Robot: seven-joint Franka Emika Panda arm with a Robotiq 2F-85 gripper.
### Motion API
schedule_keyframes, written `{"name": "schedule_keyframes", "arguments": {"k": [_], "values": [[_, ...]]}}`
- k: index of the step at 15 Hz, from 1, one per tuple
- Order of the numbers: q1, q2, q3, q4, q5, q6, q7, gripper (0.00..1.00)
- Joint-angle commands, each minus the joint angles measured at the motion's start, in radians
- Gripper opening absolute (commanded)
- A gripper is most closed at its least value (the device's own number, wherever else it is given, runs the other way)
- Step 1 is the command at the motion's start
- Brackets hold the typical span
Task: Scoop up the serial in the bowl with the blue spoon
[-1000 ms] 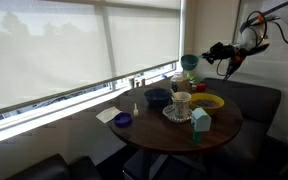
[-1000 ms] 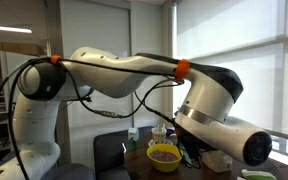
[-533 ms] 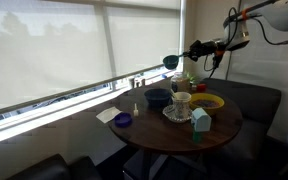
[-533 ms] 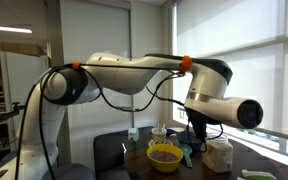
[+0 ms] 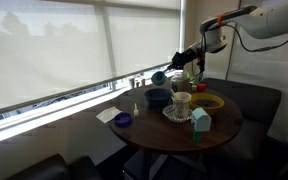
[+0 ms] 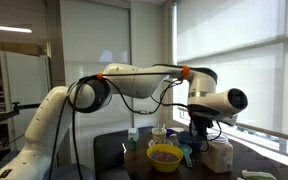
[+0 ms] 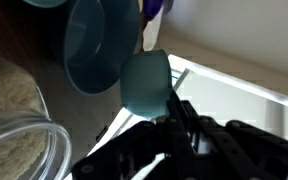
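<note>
The yellow bowl (image 5: 208,101) sits on the round table, at the right in this exterior view, and in the other exterior view it shows cereal inside (image 6: 165,154). My gripper (image 5: 191,55) hangs above the table's far side, shut on the blue spoon (image 5: 160,77). The spoon reaches left and down, with its scoop above the dark blue bowl (image 5: 157,97), away from the yellow bowl. In the wrist view the dark fingers (image 7: 170,128) clamp the handle and the teal scoop (image 7: 144,82) points away. I cannot see inside the scoop.
A white mug (image 5: 181,103) on a plate stands beside the yellow bowl. A teal carton (image 5: 200,122) is near the table's front edge and a small blue dish (image 5: 123,120) at its left. A glass jar (image 7: 14,150) shows in the wrist view. A window runs behind.
The arm has swung left and lowered. The spoon moved from the far right of the table to above the dark blue bowl, with the scoop dropping closer to the table.
</note>
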Motion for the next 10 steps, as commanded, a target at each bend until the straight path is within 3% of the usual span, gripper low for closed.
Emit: {"name": "schedule_keyframes", "arguments": {"k": [1,6,10], "values": [[0.02,0.036,0.025,0.084,-0.19,0.034,0.044,0.02],[0.039,0.014,0.075,0.1,-0.479,0.042,-0.009,0.02],[0.046,-0.01,0.148,0.082,-0.622,0.117,-0.11,0.02]]}}
